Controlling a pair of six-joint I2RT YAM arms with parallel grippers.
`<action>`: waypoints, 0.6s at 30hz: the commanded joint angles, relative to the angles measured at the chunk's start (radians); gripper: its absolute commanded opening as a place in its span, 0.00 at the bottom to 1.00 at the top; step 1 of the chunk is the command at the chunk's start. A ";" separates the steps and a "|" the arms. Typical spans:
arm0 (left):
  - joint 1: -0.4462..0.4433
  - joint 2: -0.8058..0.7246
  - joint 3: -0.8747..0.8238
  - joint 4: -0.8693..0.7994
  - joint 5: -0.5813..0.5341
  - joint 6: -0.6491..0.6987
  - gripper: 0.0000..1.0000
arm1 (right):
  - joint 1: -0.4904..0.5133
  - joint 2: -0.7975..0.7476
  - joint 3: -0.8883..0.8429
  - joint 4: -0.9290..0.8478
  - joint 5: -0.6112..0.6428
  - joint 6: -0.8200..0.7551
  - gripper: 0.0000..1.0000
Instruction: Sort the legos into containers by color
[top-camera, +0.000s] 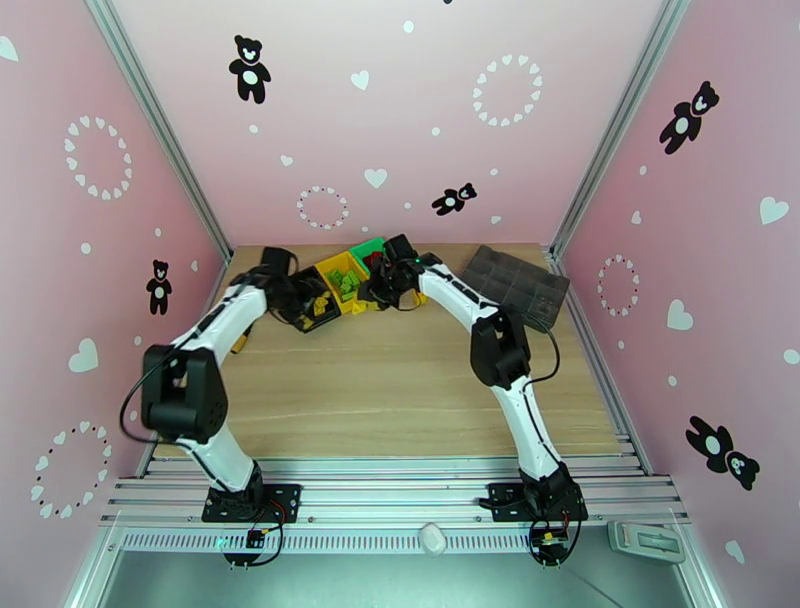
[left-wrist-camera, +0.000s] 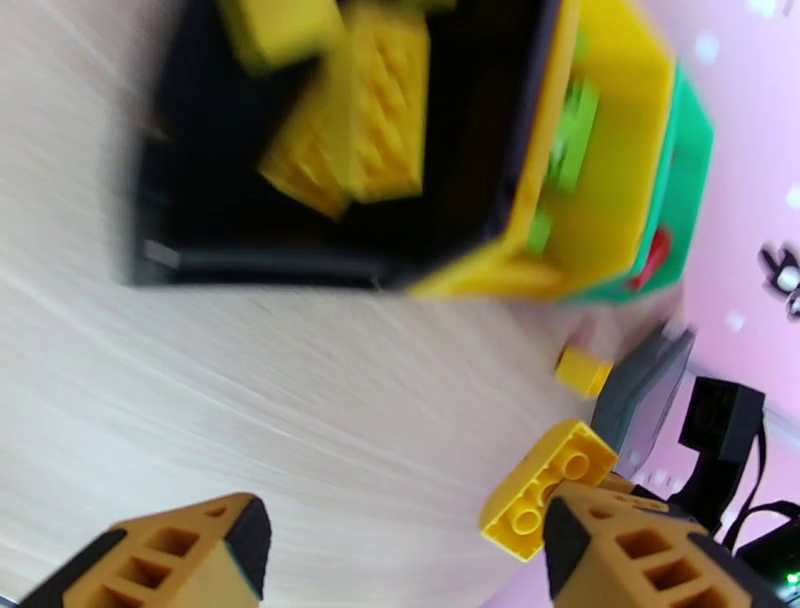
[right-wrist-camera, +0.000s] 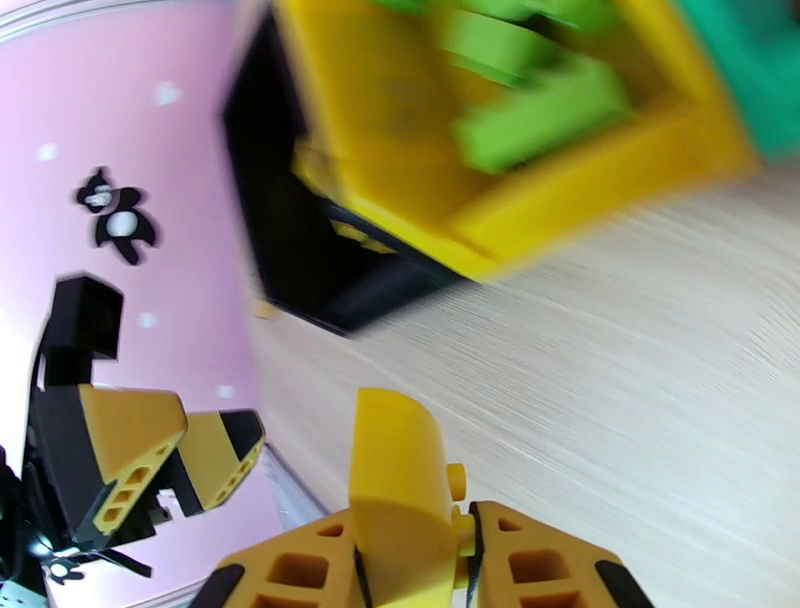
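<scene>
The containers stand joined in a row at the back of the table: black bin (top-camera: 312, 310) holding yellow legos (left-wrist-camera: 360, 110), yellow bin (top-camera: 338, 272) holding green legos (right-wrist-camera: 530, 110), green bin (top-camera: 369, 249) with something red (left-wrist-camera: 652, 258) inside. My left gripper (left-wrist-camera: 410, 530) is open just in front of the black bin (left-wrist-camera: 200, 230). The yellow brick (left-wrist-camera: 545, 485) seen by its right fingertip (left-wrist-camera: 620, 545) is held in my right gripper. A smaller yellow piece (left-wrist-camera: 583, 371) lies beyond it. My right gripper (right-wrist-camera: 410, 560) is shut on a yellow lego (right-wrist-camera: 398, 470), low over the table near the yellow bin (right-wrist-camera: 560, 200).
A large dark grey compartmented tray (top-camera: 517, 285) lies at the back right. Both wrists crowd the bins, and the left gripper's fingers (right-wrist-camera: 150, 450) show close beside my right one. Bare wooden table (top-camera: 400, 390) stretches toward the near edge.
</scene>
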 joint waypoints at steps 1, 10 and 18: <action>0.034 -0.072 -0.044 -0.071 -0.072 0.046 0.77 | 0.029 0.090 0.101 0.103 -0.066 0.098 0.27; 0.060 -0.191 -0.190 -0.064 -0.076 0.038 0.77 | 0.075 0.285 0.337 0.404 -0.068 0.358 0.32; 0.066 -0.234 -0.223 -0.094 -0.075 0.050 0.77 | 0.110 0.409 0.475 0.512 -0.002 0.470 0.62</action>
